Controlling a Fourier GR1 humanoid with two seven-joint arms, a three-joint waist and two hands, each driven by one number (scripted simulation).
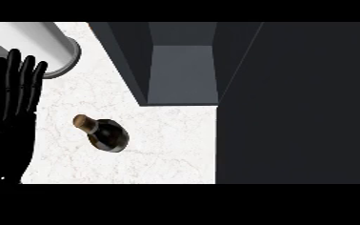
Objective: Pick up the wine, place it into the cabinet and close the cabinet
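A dark wine bottle (107, 134) with a tan cork top stands on the white marble counter (169, 148), seen from above, left of centre. The dark grey cabinet (181, 71) is behind it, its compartment open toward me, and its open door (288, 105) fills the right side as a dark panel. My left hand (17, 100) is at the left edge, fingers straight and pointing up, open and apart from the bottle. My right hand is not in view.
A grey cylindrical container (49, 43) stands at the back left, just beyond my left hand's fingertips. Bare counter lies between the bottle and the cabinet's front.
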